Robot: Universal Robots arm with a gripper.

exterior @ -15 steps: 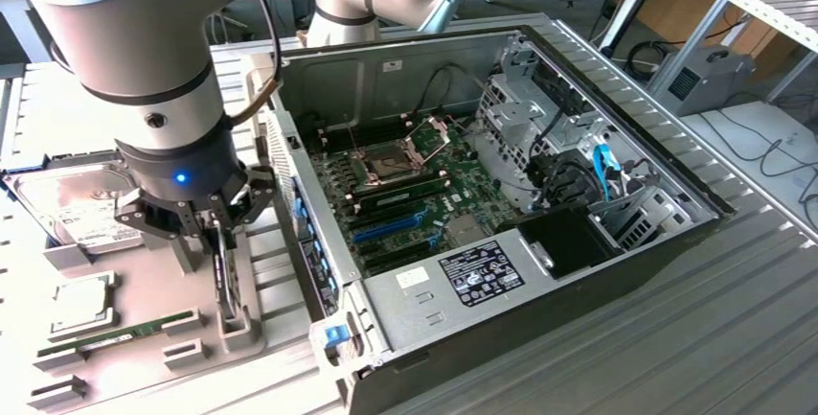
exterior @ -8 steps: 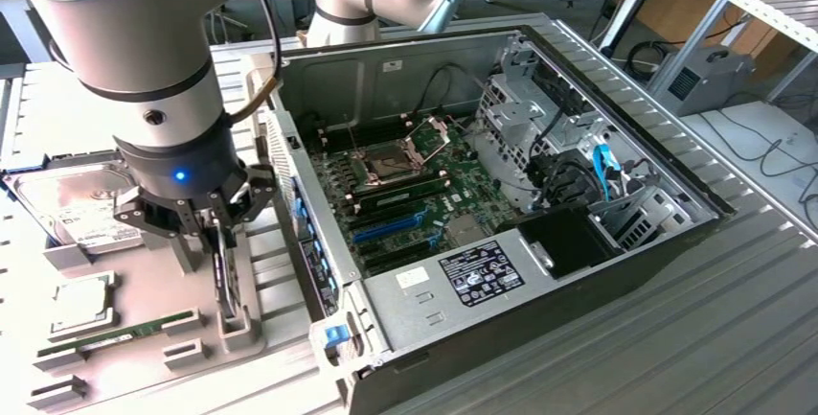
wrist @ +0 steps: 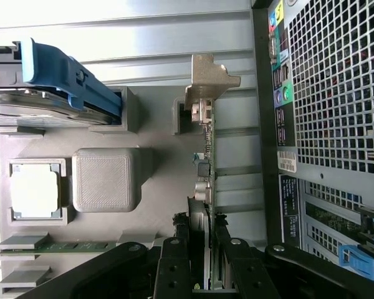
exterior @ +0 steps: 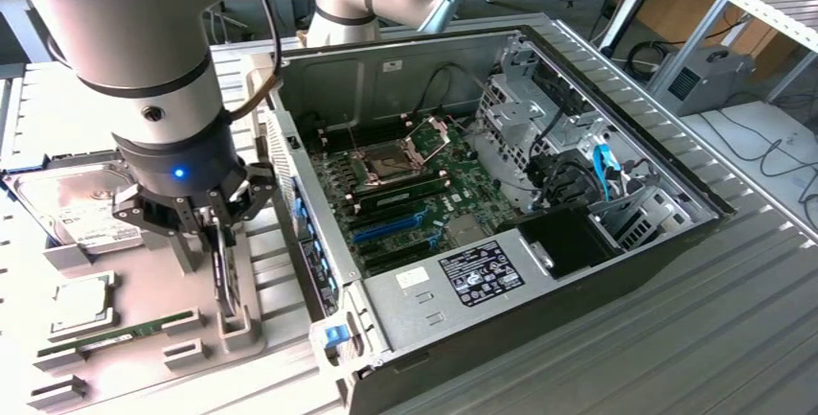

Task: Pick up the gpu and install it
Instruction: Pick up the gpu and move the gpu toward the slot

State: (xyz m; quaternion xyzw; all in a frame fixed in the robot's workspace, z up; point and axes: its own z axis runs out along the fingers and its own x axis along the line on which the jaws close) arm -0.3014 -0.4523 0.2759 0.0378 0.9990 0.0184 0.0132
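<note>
Tray [exterior: 160,290] [wrist: 156,205] and open case [exterior: 422,60] [wrist: 336,81] on the ribbed counter [exterior: 715,319]. The hand [exterior: 220,262] [wrist: 202,261] is lowered over the tray, at the exterior view's left of the case, its fingers [wrist: 174,255] partly closed and pressed against the two faces of the gpu [exterior: 230,295] [wrist: 207,156]. The gpu stands on edge in its tray slot, just beside the case wall, with its silver bracket [wrist: 209,78] at the end away from the hand. Also in the tray: hard drive [exterior: 77,209] [wrist: 25,93], CPU [exterior: 83,305] [wrist: 36,190], and RAM stick [exterior: 122,331] [wrist: 62,246]. The motherboard [exterior: 422,195] lies exposed inside the case.
</note>
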